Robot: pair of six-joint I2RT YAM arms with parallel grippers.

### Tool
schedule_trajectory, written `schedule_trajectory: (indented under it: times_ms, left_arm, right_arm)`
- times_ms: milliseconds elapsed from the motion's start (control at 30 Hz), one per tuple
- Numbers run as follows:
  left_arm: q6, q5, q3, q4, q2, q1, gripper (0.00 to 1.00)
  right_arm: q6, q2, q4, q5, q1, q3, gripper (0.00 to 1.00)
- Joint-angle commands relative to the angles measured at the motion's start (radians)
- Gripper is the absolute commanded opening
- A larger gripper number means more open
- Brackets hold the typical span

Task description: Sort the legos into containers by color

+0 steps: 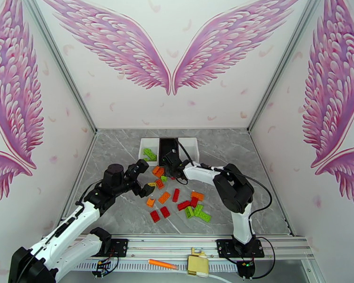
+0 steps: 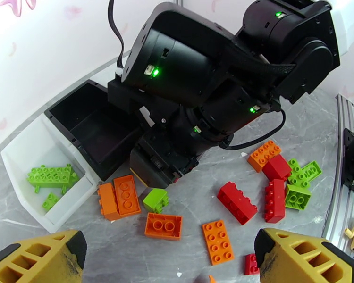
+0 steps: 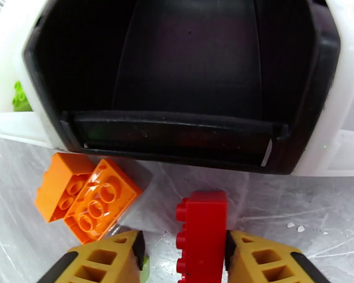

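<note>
The red brick (image 3: 203,232) stands on the bench (image 1: 252,194) between the fingers of your right tool (image 3: 184,244). One pad is against it and the other is a little apart, so the tool is released, not yet clamped. The black tray (image 3: 177,133) is at 12 o'clock from the brick and looks empty. A pair of orange bricks (image 3: 87,196) lies at 10 o'clock.

At 9 o'clock from the black tray, the left white tray (image 2: 21,156) holds a few lime bricks (image 2: 52,175), the only sorting done so far. The right white tray (image 1: 192,145), at 3 o'clock, shows nothing inside, though the arm hides part of it.

Your left tool (image 2: 167,253) hangs wide open and empty over the loose pile (image 1: 177,201) at 6 o'clock from the trays. By my judgement you are early in the task: every red, every orange and several lime bricks remain.
</note>
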Motion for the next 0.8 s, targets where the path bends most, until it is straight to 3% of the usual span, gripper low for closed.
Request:
schedule_trajectory:
  times_ms: [0,267,500,633,767]
  left_arm:
    - [0.024,0.009,-0.022,0.006,0.008,0.005,0.99]
    - [0.039,0.020,-0.036,0.023,0.043,0.025,0.99]
    - [0.017,0.027,-0.061,0.079,0.014,0.031,0.99]
    - [-0.065,0.025,-0.049,0.124,0.009,0.019,0.99]
    - [-0.201,-0.031,-0.049,0.185,-0.023,0.005,0.99]
  right_arm:
    - [-0.001,0.028,-0.055,0.021,0.003,0.047,0.45]
    - [-0.030,0.009,-0.051,-0.019,-0.020,0.045,0.24]
    - [-0.044,-0.155,0.079,-0.006,-0.020,-0.089,0.23]
    - [-0.112,-0.222,0.169,0.065,-0.023,-0.144,0.20]
    - [-0.167,-0.257,0.229,0.049,-0.055,-0.157,0.24]
